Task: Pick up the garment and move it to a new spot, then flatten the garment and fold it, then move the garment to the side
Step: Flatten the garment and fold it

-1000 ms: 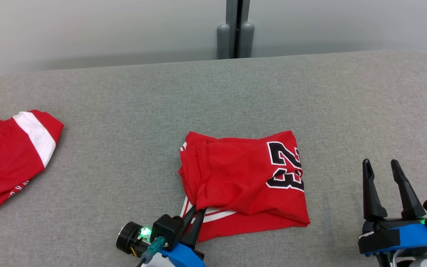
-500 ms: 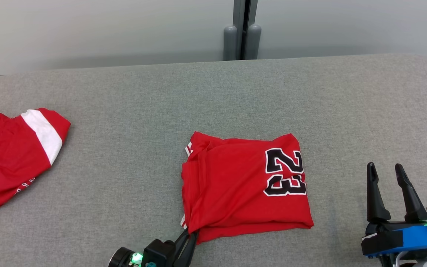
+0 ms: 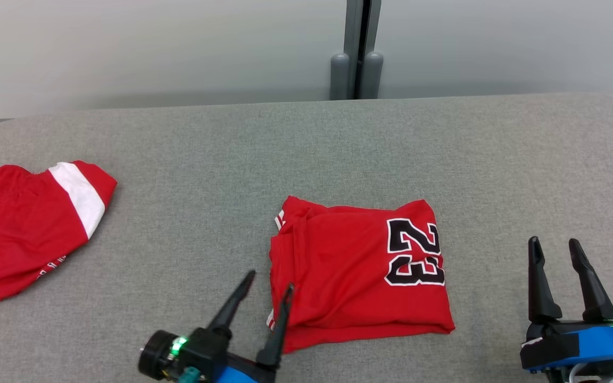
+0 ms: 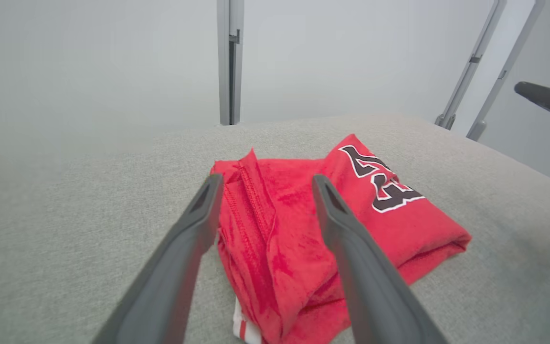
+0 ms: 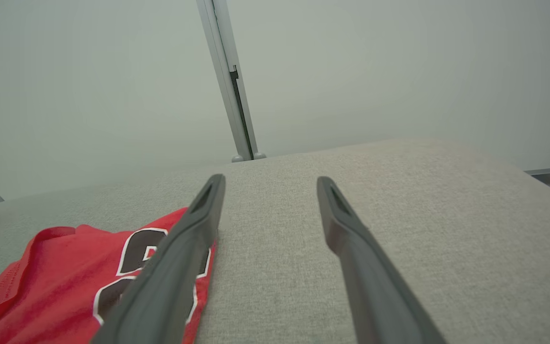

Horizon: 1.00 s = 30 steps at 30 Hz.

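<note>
A red jersey (image 3: 359,271) with a black "23" lies folded into a rough square at the middle of the grey padded table (image 3: 205,159). My left gripper (image 3: 270,280) stands open just off the jersey's near-left corner, nothing between its fingers. In the left wrist view, the left gripper (image 4: 266,177) frames the jersey (image 4: 303,224), whose left edge shows bunched seams and a white trim at the bottom. To the jersey's right, my right gripper (image 3: 554,241) hovers open and empty. Seen from the right wrist, the right gripper (image 5: 270,179) is over bare table, with the jersey (image 5: 65,277) at its left.
A second red garment (image 3: 19,229) with a white stripe lies at the table's left edge. A grey post (image 3: 357,53) stands against the wall behind the table. The right gripper's finger (image 4: 547,98) crosses the left wrist view's right edge.
My left gripper has let go of the jersey's near-left corner, opened and lifted slightly left. The jersey has settled flat. The head camera has shifted; the right gripper stays put.
</note>
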Tool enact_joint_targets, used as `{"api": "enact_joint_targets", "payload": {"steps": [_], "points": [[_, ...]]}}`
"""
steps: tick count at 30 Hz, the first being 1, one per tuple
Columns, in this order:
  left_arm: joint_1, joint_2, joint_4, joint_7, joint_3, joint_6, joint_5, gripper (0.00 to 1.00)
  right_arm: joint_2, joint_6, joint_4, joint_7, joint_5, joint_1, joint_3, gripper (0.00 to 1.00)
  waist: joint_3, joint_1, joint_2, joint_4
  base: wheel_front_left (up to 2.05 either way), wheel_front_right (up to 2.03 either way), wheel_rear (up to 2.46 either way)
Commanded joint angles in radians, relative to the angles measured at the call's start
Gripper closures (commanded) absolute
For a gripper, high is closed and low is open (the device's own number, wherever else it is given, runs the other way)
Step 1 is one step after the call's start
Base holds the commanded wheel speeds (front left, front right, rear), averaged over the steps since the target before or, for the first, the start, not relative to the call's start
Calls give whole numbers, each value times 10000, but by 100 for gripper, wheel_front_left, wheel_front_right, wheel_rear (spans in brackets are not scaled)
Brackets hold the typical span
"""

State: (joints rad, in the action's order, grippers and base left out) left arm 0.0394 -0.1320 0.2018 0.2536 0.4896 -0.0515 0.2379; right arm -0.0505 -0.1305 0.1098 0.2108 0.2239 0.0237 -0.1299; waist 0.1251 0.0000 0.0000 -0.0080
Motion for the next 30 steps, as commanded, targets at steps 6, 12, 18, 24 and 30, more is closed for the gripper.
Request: {"api": "enact_joint_targets", "payload": {"steps": [6, 12, 18, 24, 30], "points": [[298, -321, -320, 100, -985, 475, 273, 0, 0, -7, -88, -12, -86, 97, 229, 0, -120, 0, 0, -23, 0, 0, 0], [544, -497, -546, 120, -2201, 859, 584, 0, -34, -7, -119, -62, -112, 176, 301, 0, -240, 0, 0, -72, 0, 0, 0], [500, -577, -622, 124, -3286, 995, 714, 0, -61, -7, -140, -81, -119, 58, 262, 0, -355, 0, 0, -69, 0, 0, 0], [263, -549, -545, 125, -3971, 1058, 585, 0, -49, -7, -177, -118, -181, -48, 234, 0, -467, 0, 0, -67, 0, 0, 0], [84, -477, -354, 126, -4125, 1100, 246, 0, -42, -7, -202, -264, -254, -110, 320, 0, -521, 0, 0, -28, 0, 0, 0]]}}
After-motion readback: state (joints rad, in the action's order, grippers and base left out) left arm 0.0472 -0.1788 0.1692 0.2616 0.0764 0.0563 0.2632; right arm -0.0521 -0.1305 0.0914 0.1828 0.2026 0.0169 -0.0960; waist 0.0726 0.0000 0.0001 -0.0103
